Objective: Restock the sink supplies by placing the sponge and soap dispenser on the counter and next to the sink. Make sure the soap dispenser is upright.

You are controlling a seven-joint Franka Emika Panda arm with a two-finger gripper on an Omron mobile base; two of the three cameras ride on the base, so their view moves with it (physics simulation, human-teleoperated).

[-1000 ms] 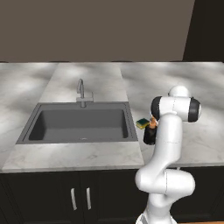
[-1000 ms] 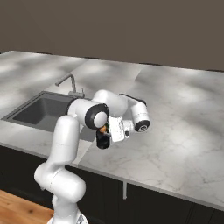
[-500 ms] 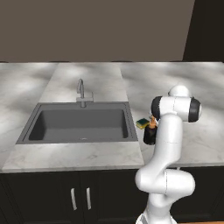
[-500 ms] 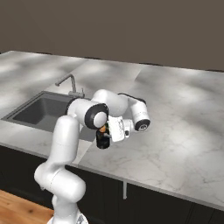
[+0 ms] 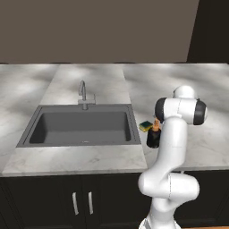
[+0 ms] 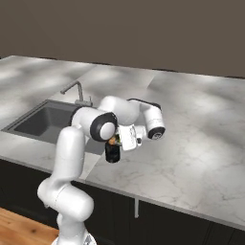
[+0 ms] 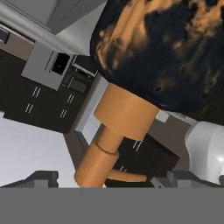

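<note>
The soap dispenser stands upright on the counter just right of the sink, black body down and orange pump up. The sponge, yellow with a green face, lies on the counter touching or nearly touching the dispenser's far-left side. My gripper is at the dispenser's top. In the hand view the gripper is open, with the orange pump between its widely spread fingertips and neither tip seen touching it. The black body fills the upper part of that view.
A silver faucet stands at the sink's rear edge. The counter's front edge runs close in front of the dispenser. Wide bare stone stretches to the right. A dark wall backs the counter. My own arm hides the hand in the left base view.
</note>
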